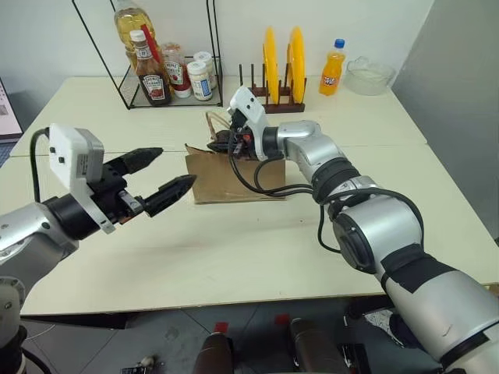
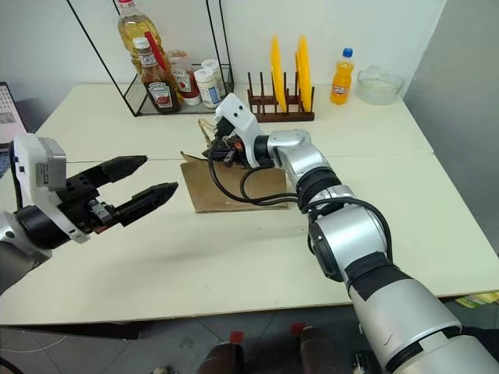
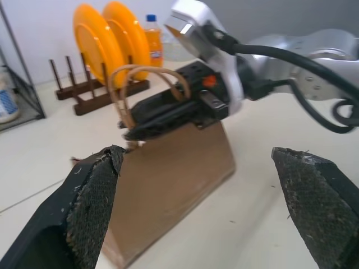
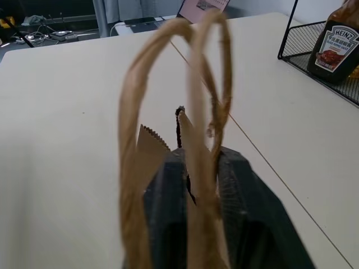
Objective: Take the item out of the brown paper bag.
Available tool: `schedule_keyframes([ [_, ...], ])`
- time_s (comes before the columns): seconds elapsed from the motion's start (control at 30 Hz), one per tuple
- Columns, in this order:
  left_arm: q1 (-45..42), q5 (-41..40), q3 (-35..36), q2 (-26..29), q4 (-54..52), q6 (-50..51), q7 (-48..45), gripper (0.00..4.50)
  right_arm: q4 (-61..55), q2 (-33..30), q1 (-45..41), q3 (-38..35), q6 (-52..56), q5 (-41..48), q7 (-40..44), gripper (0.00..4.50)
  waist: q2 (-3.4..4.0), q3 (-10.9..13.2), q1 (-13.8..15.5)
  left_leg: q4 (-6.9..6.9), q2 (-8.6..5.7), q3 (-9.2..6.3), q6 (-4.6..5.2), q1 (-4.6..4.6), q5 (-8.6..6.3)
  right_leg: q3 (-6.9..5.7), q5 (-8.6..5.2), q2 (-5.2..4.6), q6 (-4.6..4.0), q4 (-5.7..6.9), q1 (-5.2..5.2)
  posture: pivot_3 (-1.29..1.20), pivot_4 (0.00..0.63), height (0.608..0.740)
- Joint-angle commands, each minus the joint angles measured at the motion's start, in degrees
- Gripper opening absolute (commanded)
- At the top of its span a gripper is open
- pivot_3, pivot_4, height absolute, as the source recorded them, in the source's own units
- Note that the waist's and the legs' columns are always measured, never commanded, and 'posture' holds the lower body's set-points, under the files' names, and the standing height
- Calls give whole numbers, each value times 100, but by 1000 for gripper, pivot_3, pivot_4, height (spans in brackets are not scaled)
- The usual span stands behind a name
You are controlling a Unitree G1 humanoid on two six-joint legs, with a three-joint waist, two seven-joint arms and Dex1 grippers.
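Left eye view: brown paper bag (image 1: 226, 175) frame centre on desk (image 1: 257, 249). Right hand (image 1: 222, 142) pinches bag's top edge by handles (image 3: 148, 84), fingers near-closed. Left hand (image 1: 168, 171) wide open, empty, lower left. Item not visible, prob. inside bag. Step: opening mouth. Next: right hand let go of bag.

Contents of the brown paper bag (image 1: 234, 178): lying unseen behind creased paper. My right pincer (image 3: 134, 130) is covering the bag's top edge; its string handles (image 4: 168, 112) are blurring close up.

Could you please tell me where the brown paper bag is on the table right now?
The brown paper bag lies near the table's middle, in front of the plate rack, with the right gripper at its handle end.
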Motion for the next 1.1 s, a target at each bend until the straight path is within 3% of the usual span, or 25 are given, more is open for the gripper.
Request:
schedule_keyframes([
  [0.03, -115, 186, -52, 59, 29, -232, -11, 4500, -183, -200, -38, -86, -117, 5, 76, 2390, 0, 0, 2, 1, 0, -1, 0, 0, 0, -1, 0, 0, 0, 0, 0, 0, 150, 740],
  [0.23, -194, 395, -221, 87, 256, -370, -193, 4500, -445, -586, -26, -89, -4, 70, 428, 4469, 2, 1, 6, 3, 0, -5, 0, 0, 0, -5, 0, 0, -1, -1, 5, 0, 150, 740],
  [0.5, -437, 1000, -505, 432, 991, -679, -906, 4500, -1732, -1221, 660, 310, 604, 54, 1565, 4469, 4, 2, 15, 3, -1, -11, 0, 1, 0, -13, -1, 0, -2, -3, 12, 0, 150, 740],
  [0.7, -1293, 1981, -1321, 722, 2286, -1331, -1588, 4500, -4209, -2002, 1733, 371, 2144, 542, 2097, 4469, 29, 17, 116, 10, -4, -24, 0, 0, 0, -24, -1, 0, -2, -5, 20, 0, 150, 740],
  [0.77, -1899, 2360, -1708, 600, 2920, -1634, -1702, 4500, -5161, -2108, 2174, 213, 2748, 756, 1728, 4469, 32, 19, 146, 13, -4, -26, 0, 1, 0, -26, -2, 1, -3, -3, 21, 0, 150, 740],
  [0.9, -3272, 3366, -2468, 102, 4603, -2508, -1665, 4500, -6996, -1904, 3077, -328, 3652, 934, 225, 4469, 34, 19, 171, 18, -4, -35, 1, 3, 0, -32, -2, 5, -4, 5, 28, 0, 150, 740],
  [1.1, -4967, 4737, -3254, -697, 7400, -4245, -1759, 4500, -9683, -1765, 4915, -263, 4249, 845, -1075, 4469, 33, 19, 259, 23, -14, -46, 1, -4, 0, -36, -5, 2, -9, 7, 29, 0, 150, 740],
])
